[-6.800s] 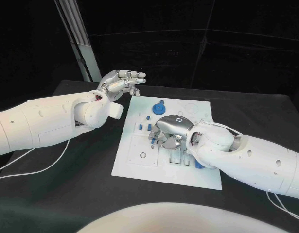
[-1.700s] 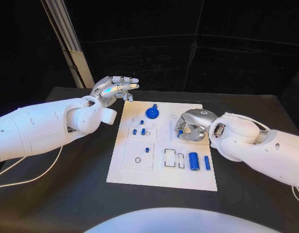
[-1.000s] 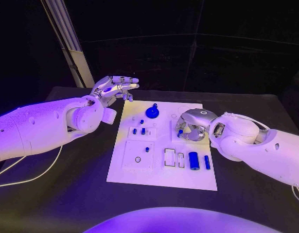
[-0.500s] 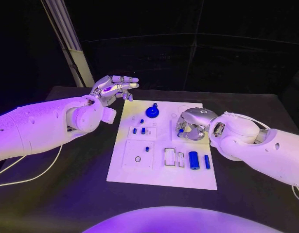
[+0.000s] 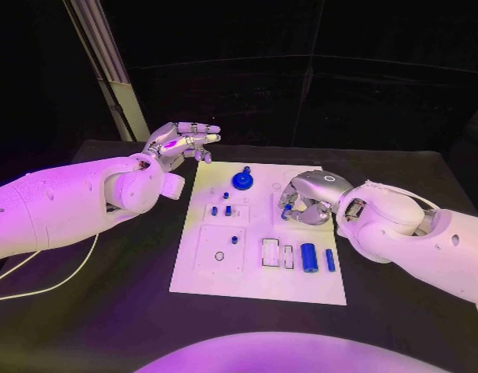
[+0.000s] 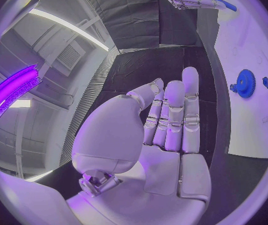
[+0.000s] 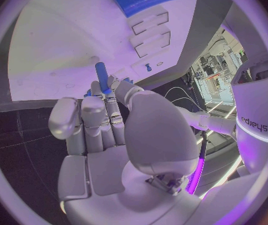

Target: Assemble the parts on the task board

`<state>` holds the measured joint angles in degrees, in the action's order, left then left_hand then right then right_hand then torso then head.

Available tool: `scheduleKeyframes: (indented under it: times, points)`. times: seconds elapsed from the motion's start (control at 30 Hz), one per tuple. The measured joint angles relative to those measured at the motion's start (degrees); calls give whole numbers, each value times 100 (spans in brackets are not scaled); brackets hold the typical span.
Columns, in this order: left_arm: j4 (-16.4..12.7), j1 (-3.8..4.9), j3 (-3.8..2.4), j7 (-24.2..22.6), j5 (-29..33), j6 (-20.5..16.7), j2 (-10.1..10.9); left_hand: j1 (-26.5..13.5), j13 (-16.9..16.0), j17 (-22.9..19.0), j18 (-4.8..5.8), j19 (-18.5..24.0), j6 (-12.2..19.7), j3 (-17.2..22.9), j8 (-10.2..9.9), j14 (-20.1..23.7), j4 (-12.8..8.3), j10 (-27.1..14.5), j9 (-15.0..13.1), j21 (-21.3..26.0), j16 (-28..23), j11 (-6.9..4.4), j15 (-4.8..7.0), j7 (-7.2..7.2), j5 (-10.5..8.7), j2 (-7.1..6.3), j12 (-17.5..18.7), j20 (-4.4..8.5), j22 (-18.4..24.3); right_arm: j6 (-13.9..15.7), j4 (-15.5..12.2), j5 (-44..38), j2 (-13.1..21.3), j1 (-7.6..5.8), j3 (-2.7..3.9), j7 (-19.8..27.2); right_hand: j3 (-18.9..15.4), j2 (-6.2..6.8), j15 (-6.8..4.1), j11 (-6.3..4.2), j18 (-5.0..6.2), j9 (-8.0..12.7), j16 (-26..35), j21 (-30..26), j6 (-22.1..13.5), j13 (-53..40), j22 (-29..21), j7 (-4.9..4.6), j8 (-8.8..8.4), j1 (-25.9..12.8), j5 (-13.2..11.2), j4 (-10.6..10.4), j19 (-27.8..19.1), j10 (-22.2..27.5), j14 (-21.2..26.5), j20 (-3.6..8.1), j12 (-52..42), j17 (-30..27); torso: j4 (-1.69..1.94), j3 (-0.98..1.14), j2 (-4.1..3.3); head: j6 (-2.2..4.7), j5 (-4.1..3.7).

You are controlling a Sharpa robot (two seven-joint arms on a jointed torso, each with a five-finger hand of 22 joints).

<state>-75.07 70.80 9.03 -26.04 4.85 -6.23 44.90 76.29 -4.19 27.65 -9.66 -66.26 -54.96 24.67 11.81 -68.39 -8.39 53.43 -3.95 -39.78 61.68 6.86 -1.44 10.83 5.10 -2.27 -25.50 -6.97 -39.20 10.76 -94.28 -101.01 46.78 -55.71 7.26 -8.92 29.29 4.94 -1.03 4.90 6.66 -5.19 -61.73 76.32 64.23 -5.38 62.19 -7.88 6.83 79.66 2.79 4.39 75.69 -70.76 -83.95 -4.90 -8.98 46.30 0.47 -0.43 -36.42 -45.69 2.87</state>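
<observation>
Black table (image 5: 93,311), task board (image 5: 250,284) mid. Right hand (image 5: 309,199) pinches a blue peg (image 7: 102,77), long axis pointing out past the fingertips toward the board just beneath. Left hand (image 5: 180,141) off the board's far-left corner, fingers loosely apart, holding nothing.

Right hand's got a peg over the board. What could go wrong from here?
1. The blue peg is pinched only at its upper end by the right robot hand; it may tilt or slip during insertion.
2. The hand hides the board beneath it in the head view, so alignment is hard to judge.
3. Loose cylinders lie nearby; a low sweep could knock them.
</observation>
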Motion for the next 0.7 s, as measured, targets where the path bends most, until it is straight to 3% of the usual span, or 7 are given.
scheduleKeyframes:
  times: [0.3,0.5,0.7]
  points:
    - [4,0,0,2,0,1,-3,0,0,0,0,0,0,0,0,0,0,0,0,0,0,0,0,0,0,0,0,0,-1,139,-450,164,62,-3,2,9,15,0,0,0,0,5,0,22,-19,0,-1,-19,-23,0,-4,15,0,0,0,0,1,0,2,1,-4,10,35]
    - [15,0,0,4,0,3,-32,0,-1,-1,0,0,0,0,0,0,0,0,0,0,0,0,0,0,0,0,0,0,-1,223,-649,327,-266,-3,3,96,15,0,0,0,0,12,-21,22,-39,1,-1,-39,-47,0,20,15,0,0,0,0,45,1,13,2,-10,0,60]
    - [21,0,0,5,0,10,-66,0,-1,-13,0,0,0,-16,0,0,-16,0,0,0,0,0,0,0,0,0,0,0,-1,257,-536,447,-721,11,-2,259,15,2,0,0,0,18,-30,22,-39,4,-1,-39,-55,-2,21,15,0,0,0,0,54,18,14,-1,-12,-24,104]
